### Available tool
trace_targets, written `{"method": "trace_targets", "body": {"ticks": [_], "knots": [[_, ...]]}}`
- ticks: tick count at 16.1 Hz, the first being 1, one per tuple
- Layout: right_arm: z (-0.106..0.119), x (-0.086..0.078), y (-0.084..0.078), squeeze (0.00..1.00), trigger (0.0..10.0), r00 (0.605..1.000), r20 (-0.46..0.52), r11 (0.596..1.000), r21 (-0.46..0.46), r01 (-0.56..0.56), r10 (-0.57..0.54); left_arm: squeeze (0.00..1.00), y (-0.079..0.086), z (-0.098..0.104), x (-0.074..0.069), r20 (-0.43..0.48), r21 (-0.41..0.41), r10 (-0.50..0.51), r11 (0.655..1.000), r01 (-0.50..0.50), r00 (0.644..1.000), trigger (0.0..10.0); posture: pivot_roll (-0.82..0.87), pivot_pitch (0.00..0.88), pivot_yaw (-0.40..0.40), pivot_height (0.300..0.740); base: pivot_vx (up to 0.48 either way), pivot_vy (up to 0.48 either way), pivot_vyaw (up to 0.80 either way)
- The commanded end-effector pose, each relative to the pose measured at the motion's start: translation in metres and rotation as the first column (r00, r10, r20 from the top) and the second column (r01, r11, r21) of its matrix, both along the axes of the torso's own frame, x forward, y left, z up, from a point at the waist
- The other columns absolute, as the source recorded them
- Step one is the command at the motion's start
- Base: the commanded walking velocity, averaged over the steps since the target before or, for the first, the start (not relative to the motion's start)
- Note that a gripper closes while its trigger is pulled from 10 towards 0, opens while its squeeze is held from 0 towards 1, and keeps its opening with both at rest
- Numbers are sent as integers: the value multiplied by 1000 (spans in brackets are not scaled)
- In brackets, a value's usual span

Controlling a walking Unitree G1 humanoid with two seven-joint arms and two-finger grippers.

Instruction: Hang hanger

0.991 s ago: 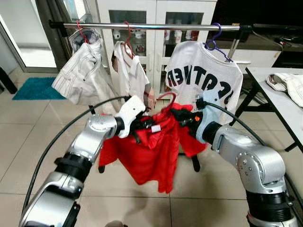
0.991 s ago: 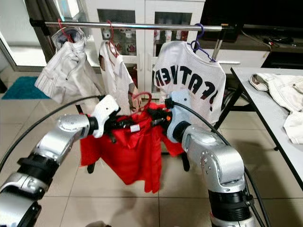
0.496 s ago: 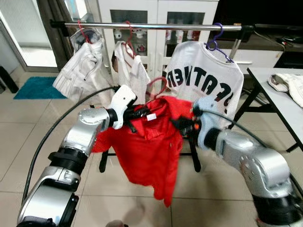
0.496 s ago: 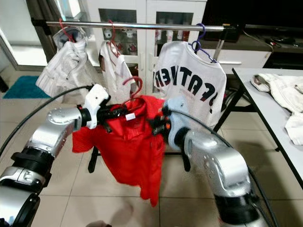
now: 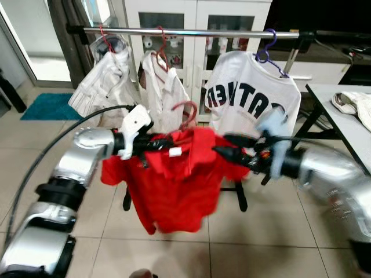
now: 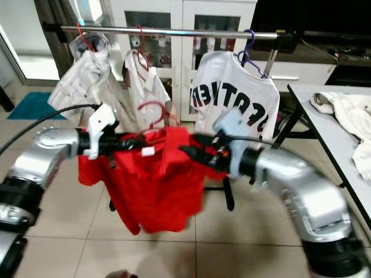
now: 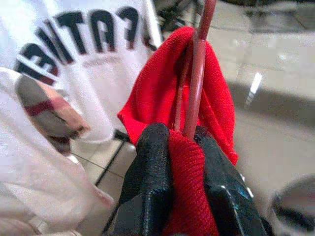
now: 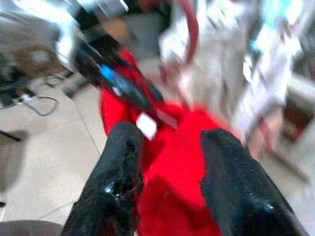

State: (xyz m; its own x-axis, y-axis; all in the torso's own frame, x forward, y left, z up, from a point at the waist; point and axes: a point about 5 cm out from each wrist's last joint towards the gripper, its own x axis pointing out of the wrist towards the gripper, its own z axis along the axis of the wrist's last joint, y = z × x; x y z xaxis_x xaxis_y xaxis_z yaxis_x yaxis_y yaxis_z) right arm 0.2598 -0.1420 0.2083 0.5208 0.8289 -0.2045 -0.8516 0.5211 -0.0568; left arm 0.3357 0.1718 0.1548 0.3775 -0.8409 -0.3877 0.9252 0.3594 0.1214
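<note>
While the left gripper (image 7: 172,196) clamps the red shirt (image 5: 174,185) fabric and the red hanger (image 7: 197,83) wire between its two black fingers (image 7: 147,182), the hanger's shaft runs straight out from between the fingertips with shirt cloth bunched around it. Hanger hook (image 5: 186,111) sits just above and beyond that gripper, free in the air, below the rail (image 5: 191,32), not on it. Shirt hangs down from the gripper line, spread between both arms, bottom hem clear of the tiled floor (image 5: 261,231).

Right gripper (image 8: 170,162) has its fingers set apart, red cloth lying between them; view is motion-blurred, cannot tell if the pads actually touch the fabric. In the head view it points at the shirt's far shoulder, opposite the left gripper.

Beyond both grippers: the rail carries a white lettered shirt (image 5: 252,98) on a purple hanger (image 5: 266,49) ahead of the right gripper, a white shirt (image 5: 165,87) on a red hanger straight ahead of the left gripper, and a pale bunched garment (image 5: 104,87) further out on the left gripper's side. White cabinet (image 5: 197,17) stands behind the rail. Out past the right arm, a surface (image 5: 330,98) holds a pale folded garment (image 5: 353,104). Blue mat (image 5: 49,107) lies on the floor well off to the left arm's side.
</note>
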Motion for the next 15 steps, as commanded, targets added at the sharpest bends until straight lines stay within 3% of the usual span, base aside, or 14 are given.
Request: {"method": "trace_targets", "body": {"ticks": [1, 5, 7, 8, 11, 12, 13, 15], "knots": [[10, -5, 7, 1000, 10000, 995, 44, 996, 15, -87, 86, 0, -9, 12, -5, 40, -14, -120, 993, 121, 992, 0, -9, 0, 13, 740, 0, 0, 0], [-8, -12, 24, 1000, 10000, 975, 4, 974, -49, -222, 223, 0, -21, 23, -19, 47, -31, -300, 953, 302, 953, 0, 2, 0, 1, 740, 0, 0, 0], [-13, -9, 26, 969, 10000, 974, 6, 972, -76, -224, 225, 0, -26, 26, -23, 58, -31, -342, 938, 344, 938, 0, 2, 0, 1, 740, 0, 0, 0], [-16, -4, 28, 0, 10000, 979, 12, 974, -98, -202, 204, 0, -30, 28, -28, 56, -33, -384, 922, 386, 922, 0, 1, 0, 2, 740, 0, 0, 0], [-15, -5, 32, 0, 10000, 971, 14, 968, -75, -238, 240, 0, -33, 29, -31, 57, -26, -403, 914, 405, 914, 0, 2, 0, 2, 740, 0, 0, 0], [-15, -9, 34, 0, 1922, 962, 7, 960, -59, -273, 274, 0, -33, 30, -30, 61, -28, -400, 915, 402, 915, 0, 2, 0, 2, 740, 0, 0, 0], [-16, -11, 35, 0, 0, 956, -3, 955, -48, -294, 294, 0, -33, 31, -28, 70, -27, -391, 919, 394, 918, 0, -1, 0, 3, 740, 0, 0, 0], [-16, -14, 36, 0, 0, 948, -13, 947, -34, -319, 319, 0, -34, 31, -25, 83, -16, -361, 931, 364, 929, 0, -2, 0, 1, 740, 0, 0, 0]]}}
